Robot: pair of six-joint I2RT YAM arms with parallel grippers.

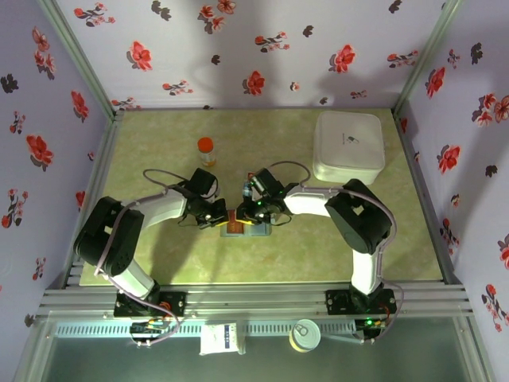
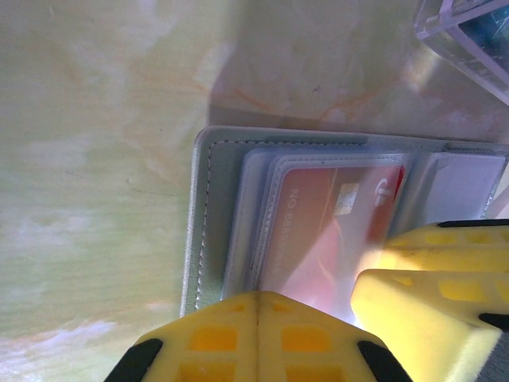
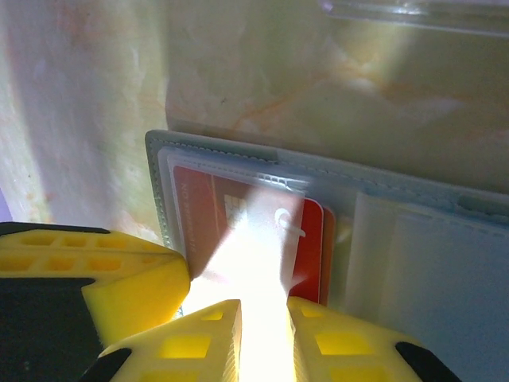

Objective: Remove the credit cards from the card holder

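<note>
The grey-blue card holder lies open on the table between the two arms. Its stitched panel carries clear sleeves, and a red credit card sits in the top one. In the right wrist view the red card sticks partly out of its sleeve. My left gripper is shut, its tips at the left part of the holder. My right gripper has its jaws drawn to a narrow gap on the glare-washed sleeve over the red card. Its yellow fingers rest beside the left gripper.
A big white box stands at the back right and an orange-capped bottle behind the left arm. A clear plastic piece lies just beyond the holder. Patterned walls close in three sides of the table.
</note>
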